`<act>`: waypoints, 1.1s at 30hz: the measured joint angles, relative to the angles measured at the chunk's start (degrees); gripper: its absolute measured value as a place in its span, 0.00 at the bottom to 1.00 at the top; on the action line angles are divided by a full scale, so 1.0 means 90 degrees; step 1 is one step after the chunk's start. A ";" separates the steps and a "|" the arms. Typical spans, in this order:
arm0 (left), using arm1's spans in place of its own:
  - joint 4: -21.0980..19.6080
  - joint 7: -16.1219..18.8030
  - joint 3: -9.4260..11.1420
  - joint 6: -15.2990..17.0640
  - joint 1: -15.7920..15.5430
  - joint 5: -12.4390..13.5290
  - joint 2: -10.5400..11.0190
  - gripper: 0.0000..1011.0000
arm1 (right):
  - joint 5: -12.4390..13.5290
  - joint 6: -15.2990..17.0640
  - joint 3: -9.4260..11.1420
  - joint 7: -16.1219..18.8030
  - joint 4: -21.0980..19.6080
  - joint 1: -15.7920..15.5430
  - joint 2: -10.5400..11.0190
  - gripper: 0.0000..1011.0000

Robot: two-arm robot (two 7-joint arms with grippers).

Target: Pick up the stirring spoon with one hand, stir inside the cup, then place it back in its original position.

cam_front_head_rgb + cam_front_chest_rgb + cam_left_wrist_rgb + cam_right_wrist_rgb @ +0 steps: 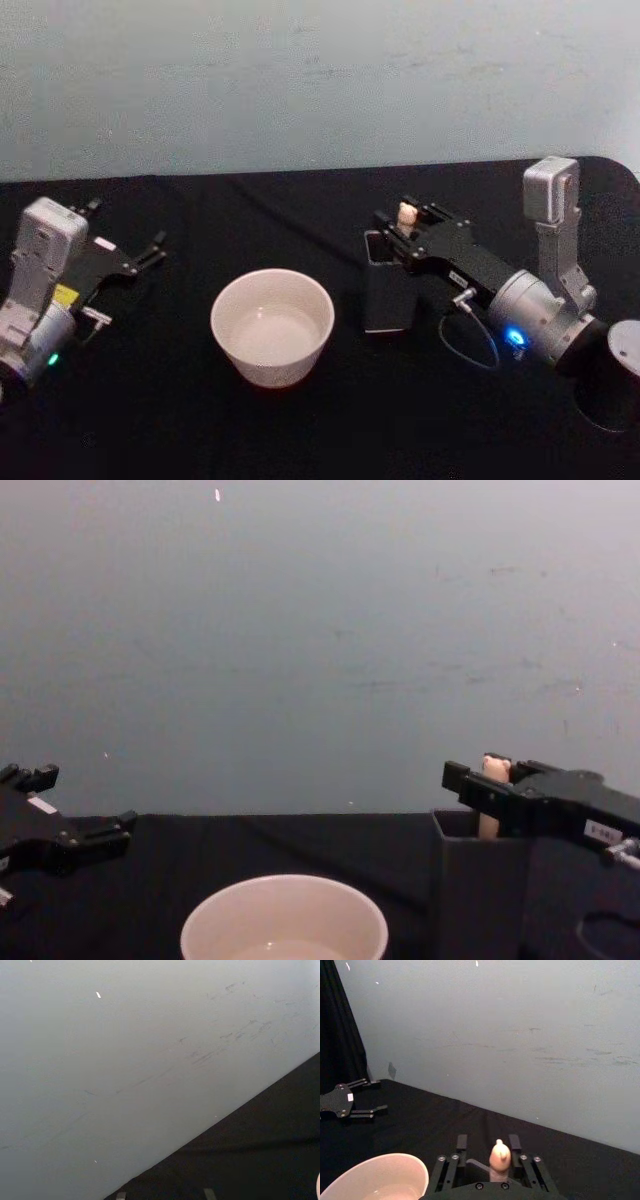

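The stirring spoon point(406, 213) stands upright in a dark grey square holder point(388, 290), its beige bear-head top point(500, 1156) poking out. My right gripper point(408, 220) reaches over the holder from the right and stands open. One finger is on each side of the spoon's top, and a gap shows on one side point(487, 1142). The cream-white cup point(272, 325) sits left of the holder, with a little liquid in it. My left gripper point(128, 225) rests open at the far left, well away from the cup. The chest view shows the spoon top point(493, 770) level with the right gripper point(485, 780).
A black cloth covers the table point(300, 210), and a pale wall point(320, 80) rises right behind it. A thin cable point(470, 345) loops from my right wrist onto the cloth. Open cloth lies between cup and left gripper.
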 joint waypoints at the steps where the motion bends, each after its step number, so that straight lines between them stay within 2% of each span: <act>1: 0.0000 0.0000 0.0000 0.0000 0.0000 0.0000 0.0000 0.99 | 0.0001 0.0000 0.0000 0.0000 0.0000 0.0000 0.0000 0.53; 9: 0.0000 0.0000 0.0000 0.0000 0.0000 0.0000 0.0000 0.99 | 0.0006 -0.0003 0.0000 0.0004 0.0000 0.0001 0.0000 0.77; 10: 0.0000 0.0000 0.0000 0.0000 0.0000 0.0000 0.0000 0.99 | 0.0006 -0.0003 0.0000 0.0004 0.0000 0.0001 0.0000 0.82; 17: 0.0000 0.0000 0.0000 0.0000 0.0000 0.0000 0.0000 0.99 | 0.0007 -0.0007 0.0000 0.0007 0.0001 0.0001 0.0000 0.99; 26: 0.0000 0.0000 0.0000 0.0000 0.0000 0.0000 0.0000 0.99 | 0.0010 -0.0152 0.0033 0.0051 -0.0036 0.0025 -0.0013 0.99; 30: 0.0000 0.0000 0.0000 0.0000 0.0000 0.0000 0.0000 0.99 | 0.0010 -0.0372 0.0181 0.0005 -0.0203 0.0049 -0.0025 0.99; 33: 0.0000 0.0000 0.0000 0.0000 -0.0001 0.0000 0.0000 0.99 | 0.0012 -0.0531 0.0422 -0.0212 -0.0358 0.0062 -0.0067 0.99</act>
